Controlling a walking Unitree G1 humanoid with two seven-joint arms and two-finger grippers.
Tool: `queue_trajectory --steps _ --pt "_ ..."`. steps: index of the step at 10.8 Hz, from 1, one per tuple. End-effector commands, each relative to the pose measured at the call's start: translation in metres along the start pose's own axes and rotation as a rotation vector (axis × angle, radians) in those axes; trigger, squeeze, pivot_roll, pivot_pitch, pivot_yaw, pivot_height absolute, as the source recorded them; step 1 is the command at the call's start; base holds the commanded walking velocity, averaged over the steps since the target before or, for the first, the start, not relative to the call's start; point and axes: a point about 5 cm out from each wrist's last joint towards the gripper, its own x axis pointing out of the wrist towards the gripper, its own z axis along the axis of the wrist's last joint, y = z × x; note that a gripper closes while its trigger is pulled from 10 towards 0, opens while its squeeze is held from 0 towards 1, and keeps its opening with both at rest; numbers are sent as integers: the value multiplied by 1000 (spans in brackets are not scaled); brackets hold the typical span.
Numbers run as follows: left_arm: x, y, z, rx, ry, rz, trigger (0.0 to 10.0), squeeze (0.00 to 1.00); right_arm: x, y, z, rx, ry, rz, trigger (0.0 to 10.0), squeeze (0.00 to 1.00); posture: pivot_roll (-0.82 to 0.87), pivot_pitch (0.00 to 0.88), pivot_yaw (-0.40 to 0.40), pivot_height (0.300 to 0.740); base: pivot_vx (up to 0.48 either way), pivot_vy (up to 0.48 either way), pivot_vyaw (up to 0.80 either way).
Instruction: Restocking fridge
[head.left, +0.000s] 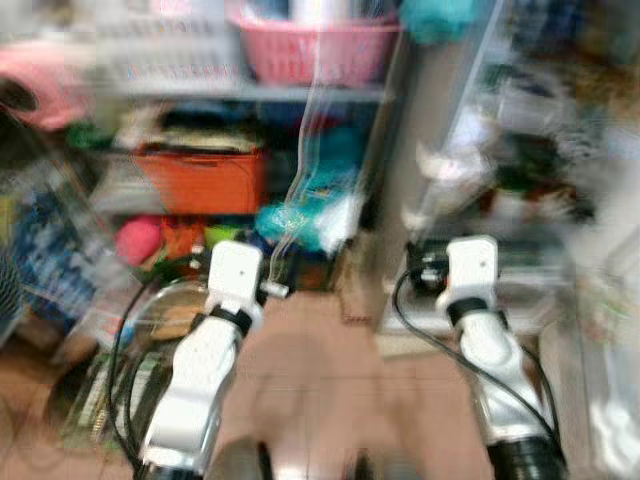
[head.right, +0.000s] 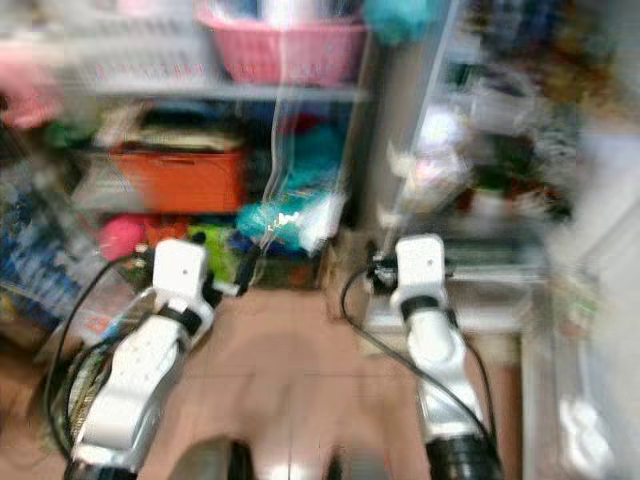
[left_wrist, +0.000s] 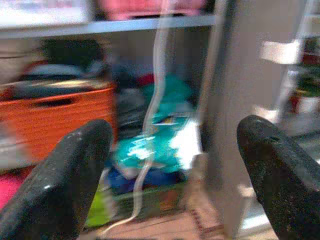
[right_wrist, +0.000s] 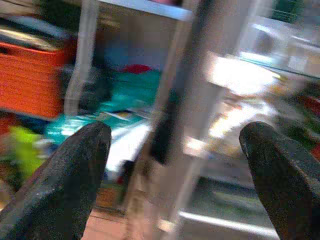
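Fridge: one, standing open ahead and to the robot's right, its blurred shelves crowded with items too smeared to count or name.
Fridge side wall: a tall grey upright panel, long axis vertical, dividing the fridge from the storage shelf on its left.
Direction from hands: the fridge interior lies forward and rightward of both; the right hand is the nearer, its view already reaching past the panel onto the lit shelves.
Right hand state: two black fingers spread wide, nothing between them.
Left hand: also spread wide and empty, aimed at the shelf clutter just left of the panel.
Stock to load: none visible in either hand; I judge an item has yet to be fetched.
Arms: two, both raised forward over the brown floor.
Shelf contents: one pink basket on top, one orange crate below, teal bags beside the panel.
Image quality: heavy motion blur.
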Motion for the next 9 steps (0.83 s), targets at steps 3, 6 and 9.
queue_trajectory --steps 3,6,9 --pt "-1 2 -5 7 28 8 10000 0 -1 1 -3 15 10 -10 10000 0 58 54 10 740 0 0 0" --pt "-4 6 -2 -9 -2 17 10000 0 -4 -2 -6 16 22 -48 10000 0 57 59 33 740 0 0 -677" --pt "-5 6 -2 -12 0 7 10000 0 -7 -4 -9 14 32 -62 10000 0 54 62 33 740 0 0 -800"
